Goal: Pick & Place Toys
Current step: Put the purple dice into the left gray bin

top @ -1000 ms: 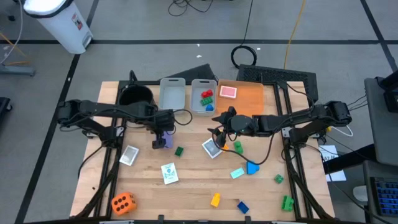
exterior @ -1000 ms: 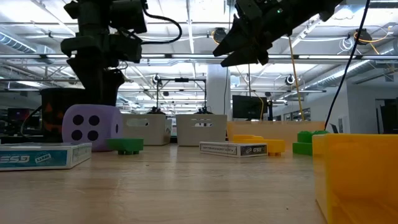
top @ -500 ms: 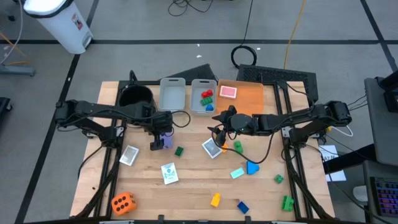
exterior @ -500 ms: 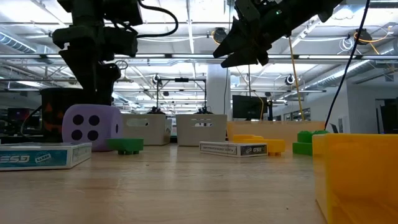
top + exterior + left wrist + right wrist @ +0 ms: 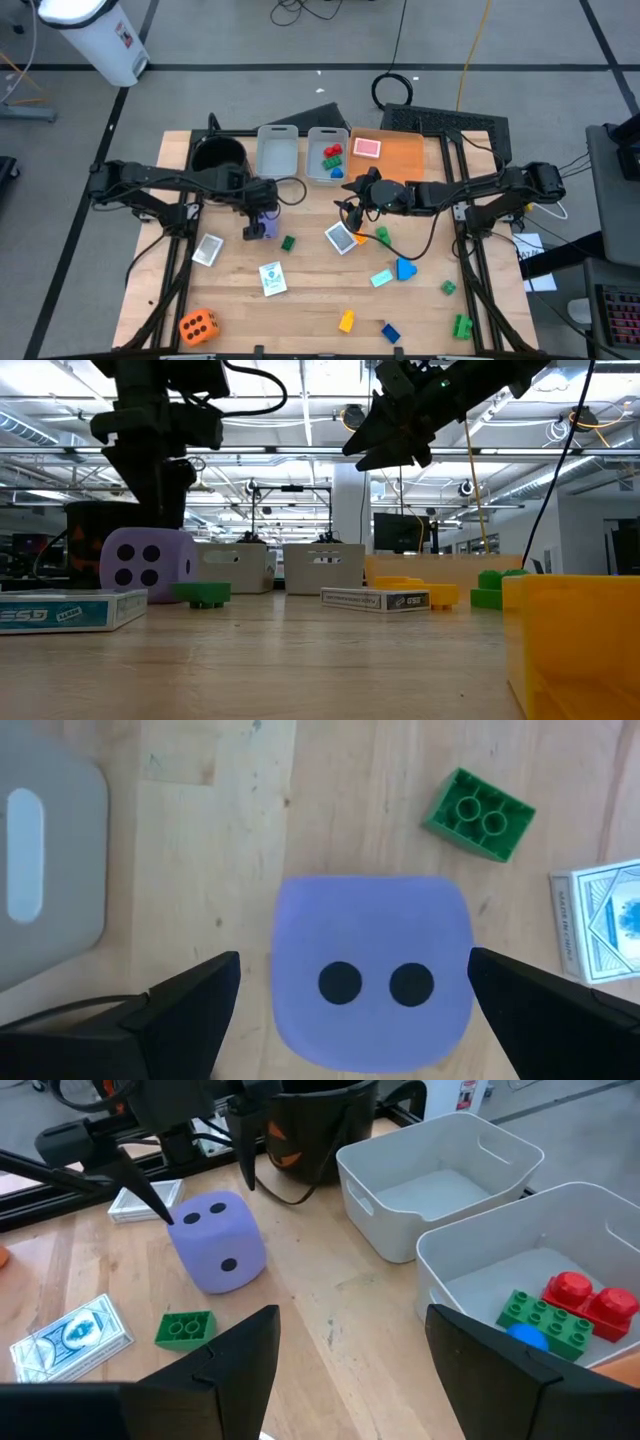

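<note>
**Inspector:** Progress is partial. Your nearer grey bin (image 5: 327, 155) holds red, green and blue bricks (image 5: 560, 1308); the orange tray (image 5: 400, 158) carries one card (image 5: 367, 148). The other grey bin (image 5: 278, 152) looks bare.

**Operator:** And what's left?

**Inspector:** Most of it, by my judgement. Your left gripper (image 5: 350, 1005) hangs directly over the purple die (image 5: 372, 972), fingers wide apart, nothing held. Your right gripper (image 5: 350, 1335) is raised near the bins, fingers apart, empty. Orange die (image 5: 197, 326), three cards and scattered bricks remain on the table (image 5: 300, 310).
</note>
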Controlling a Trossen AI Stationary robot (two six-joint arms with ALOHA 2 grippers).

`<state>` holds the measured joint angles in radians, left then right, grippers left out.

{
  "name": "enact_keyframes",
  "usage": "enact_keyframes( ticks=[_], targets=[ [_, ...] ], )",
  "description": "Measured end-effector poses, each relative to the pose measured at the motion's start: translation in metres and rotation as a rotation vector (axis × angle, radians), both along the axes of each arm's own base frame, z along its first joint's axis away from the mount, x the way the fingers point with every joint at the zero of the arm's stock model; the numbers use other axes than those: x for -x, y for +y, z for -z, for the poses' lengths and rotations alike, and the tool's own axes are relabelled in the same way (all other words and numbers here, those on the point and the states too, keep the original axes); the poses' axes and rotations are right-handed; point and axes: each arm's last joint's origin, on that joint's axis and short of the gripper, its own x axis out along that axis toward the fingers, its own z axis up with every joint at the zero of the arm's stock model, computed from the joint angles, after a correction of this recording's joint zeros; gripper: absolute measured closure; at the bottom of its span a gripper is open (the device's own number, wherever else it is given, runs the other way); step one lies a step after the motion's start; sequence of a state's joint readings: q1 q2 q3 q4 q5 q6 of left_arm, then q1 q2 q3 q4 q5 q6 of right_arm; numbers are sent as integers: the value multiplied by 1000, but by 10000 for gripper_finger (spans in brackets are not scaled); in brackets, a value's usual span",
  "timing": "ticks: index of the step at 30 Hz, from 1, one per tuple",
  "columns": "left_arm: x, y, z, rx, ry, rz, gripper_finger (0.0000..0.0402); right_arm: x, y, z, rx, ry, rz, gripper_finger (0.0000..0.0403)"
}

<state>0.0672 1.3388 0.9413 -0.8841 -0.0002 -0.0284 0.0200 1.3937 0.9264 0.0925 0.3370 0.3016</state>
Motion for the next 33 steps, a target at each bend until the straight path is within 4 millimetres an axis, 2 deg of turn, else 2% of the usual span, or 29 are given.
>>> enact_keyframes(
  ticks=[16,33],
  targets=[
    [-9,-8,13,1,49,38,4,0,0,0,0,0,0,161],
    [-10,-7,13,-24,37,26,4,0,0,0,0,0,0,161]
  ],
)
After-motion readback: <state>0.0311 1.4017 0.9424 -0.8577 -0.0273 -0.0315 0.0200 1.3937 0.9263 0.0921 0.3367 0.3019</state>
